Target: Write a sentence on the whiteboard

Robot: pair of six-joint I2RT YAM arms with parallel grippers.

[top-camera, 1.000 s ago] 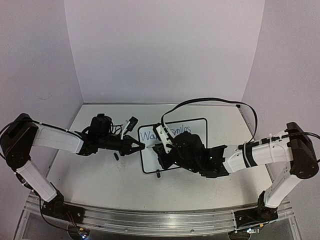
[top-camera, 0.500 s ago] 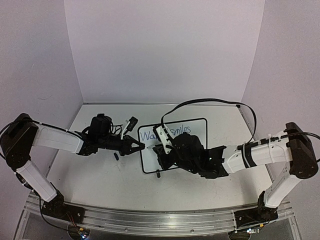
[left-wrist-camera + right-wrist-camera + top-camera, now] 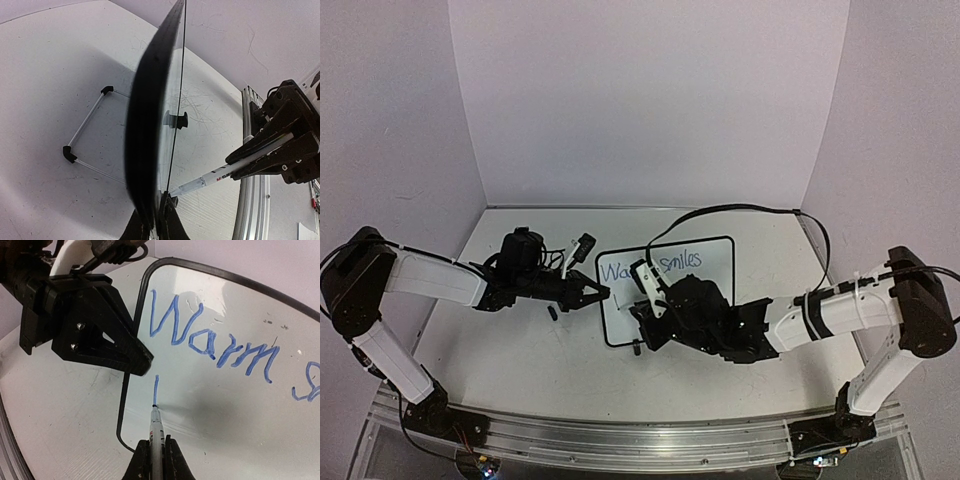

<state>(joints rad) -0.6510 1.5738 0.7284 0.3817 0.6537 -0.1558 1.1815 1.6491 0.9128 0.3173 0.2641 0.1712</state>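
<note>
Top view first: the whiteboard [image 3: 715, 290] sits on the table [image 3: 520, 350] about mid-way between the two arms, tipped up a bit on its feet. The left claw [image 3: 603, 293] is pinched shut on the board's left edge. The right claw [image 3: 638, 320] hangs over the lower left part of the board, and its arm covers a good part of the lower right corner. The sentence [image 3: 675, 262] so far reads "Warm smiles" along the top line, with the end of "Warm" hidden behind the right arm.

Left wrist view: the board [image 3: 150, 125] is seen nearly edge-on, with the left claw's fingers [image 3: 167, 222] clamped tight on its black frame. The right claw [image 3: 240, 167] comes in from the right, closed around a marker [image 3: 215, 177] that points at the board.

Right wrist view: the marker [image 3: 156, 435] is gripped snugly between the fingers [image 3: 172, 460], tip touching the board [image 3: 240, 410] at the bottom of a short blue stroke under the "W". The left claw [image 3: 142, 362] grips the frame just beside it.
</note>
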